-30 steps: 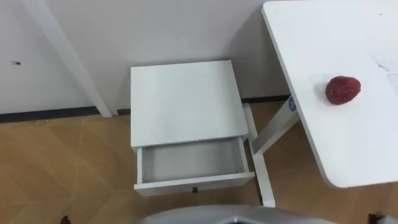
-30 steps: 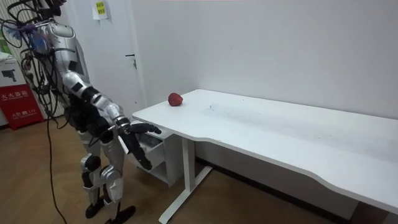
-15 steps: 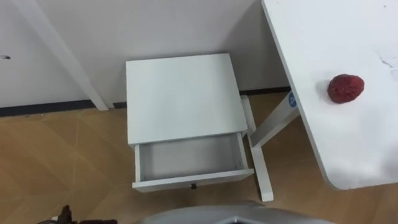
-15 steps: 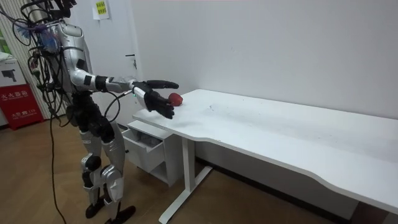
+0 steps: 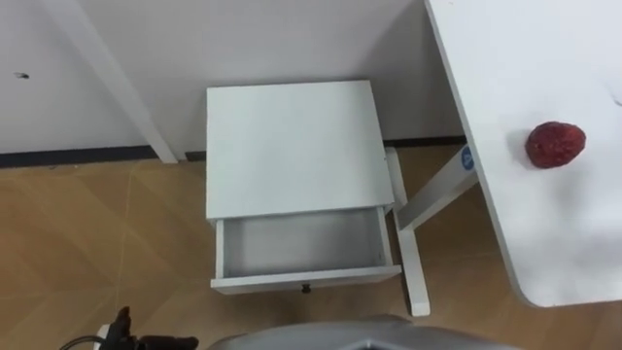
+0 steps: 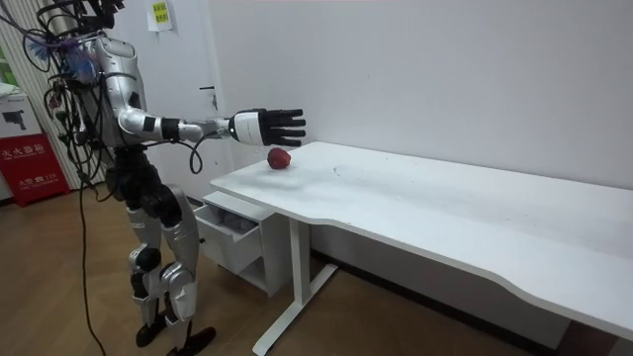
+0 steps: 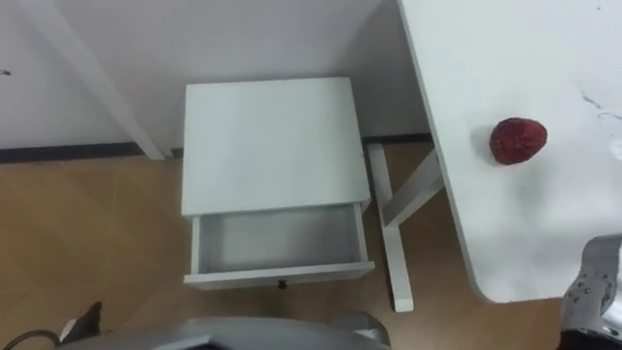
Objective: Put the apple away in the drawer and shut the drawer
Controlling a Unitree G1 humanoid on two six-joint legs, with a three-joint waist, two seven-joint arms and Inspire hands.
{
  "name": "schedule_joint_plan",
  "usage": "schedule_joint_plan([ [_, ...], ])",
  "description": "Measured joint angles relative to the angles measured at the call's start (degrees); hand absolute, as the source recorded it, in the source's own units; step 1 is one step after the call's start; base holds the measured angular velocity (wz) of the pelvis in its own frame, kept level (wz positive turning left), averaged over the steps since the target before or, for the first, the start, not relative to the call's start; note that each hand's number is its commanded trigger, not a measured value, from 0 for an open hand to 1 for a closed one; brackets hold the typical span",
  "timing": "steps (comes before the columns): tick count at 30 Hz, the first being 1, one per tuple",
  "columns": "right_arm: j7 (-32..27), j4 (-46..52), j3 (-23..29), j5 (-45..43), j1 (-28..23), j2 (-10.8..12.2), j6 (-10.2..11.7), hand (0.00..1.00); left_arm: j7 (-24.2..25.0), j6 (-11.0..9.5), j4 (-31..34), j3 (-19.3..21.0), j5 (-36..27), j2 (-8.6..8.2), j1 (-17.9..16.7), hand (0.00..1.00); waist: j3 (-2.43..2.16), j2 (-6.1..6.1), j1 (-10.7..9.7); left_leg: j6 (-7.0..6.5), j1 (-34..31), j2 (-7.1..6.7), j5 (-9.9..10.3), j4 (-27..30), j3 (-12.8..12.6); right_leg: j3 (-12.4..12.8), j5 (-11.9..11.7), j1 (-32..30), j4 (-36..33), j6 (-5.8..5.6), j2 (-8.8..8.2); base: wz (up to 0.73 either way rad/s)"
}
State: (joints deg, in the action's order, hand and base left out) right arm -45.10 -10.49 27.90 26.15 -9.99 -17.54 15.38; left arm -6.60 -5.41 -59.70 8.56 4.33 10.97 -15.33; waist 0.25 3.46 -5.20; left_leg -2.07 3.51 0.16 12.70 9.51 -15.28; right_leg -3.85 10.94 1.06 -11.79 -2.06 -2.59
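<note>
A dark red apple [image 5: 555,144] lies on the white desk [image 5: 515,58], near its left end. In the room view my right hand [image 6: 267,127] is held out open, fingers spread, in the air just above and to the room view's left of the apple [image 6: 279,158], not touching it. My right forearm [image 7: 591,292] comes in at the lower right of the right eye view. The drawer [image 5: 306,283] of the small white cabinet [image 5: 292,146] stands pulled out and holds nothing. My left hand [image 5: 124,331] shows low at the bottom left edge.
I stand in front of the cabinet, which sits against the white wall left of the desk's leg [image 5: 413,258]. The white strip at the wall is the door's frame. A red box [image 6: 32,163] is behind me.
My right arm has swung up from beside the drawer to chest height, and the open hand now reaches over the desk's end by the apple. The head camera has shifted slightly.
</note>
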Motion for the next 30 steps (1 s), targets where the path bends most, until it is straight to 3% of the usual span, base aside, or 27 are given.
schedule_joint_plan([
  [4,0.9,0.0,-2.0,-2.8,-0.1,-0.1,-0.1,0.0,0.0,0.0,0.0,-0.4,-0.2,0.03,-0.1,0.0,-0.01,-0.01,0.9,0.03,0.1,0.04,0.0,-0.1,-0.1,0.4,0.0,0.0,0.0,0.02,0.1,-0.02],
  [11,7.5,0.0,-7.8,-9.9,-0.1,-0.1,-0.7,0.0,0.0,0.0,0.0,-0.5,-0.2,0.25,-0.2,0.0,-0.02,0.06,1.1,0.08,0.1,0.07,0.0,-0.1,0.0,0.2,0.0,0.0,0.2,0.05,0.1,-0.01],
  [30,21.6,-5.0,-12.6,-14.7,-2.8,-0.1,-5.5,0.0,-0.3,0.4,0.1,-3.0,-0.2,1.33,-0.9,0.0,0.07,1.67,1.1,0.12,1.3,0.32,0.0,-0.1,0.5,-1.0,-0.1,1.9,1.1,0.21,-0.16,0.01],
])
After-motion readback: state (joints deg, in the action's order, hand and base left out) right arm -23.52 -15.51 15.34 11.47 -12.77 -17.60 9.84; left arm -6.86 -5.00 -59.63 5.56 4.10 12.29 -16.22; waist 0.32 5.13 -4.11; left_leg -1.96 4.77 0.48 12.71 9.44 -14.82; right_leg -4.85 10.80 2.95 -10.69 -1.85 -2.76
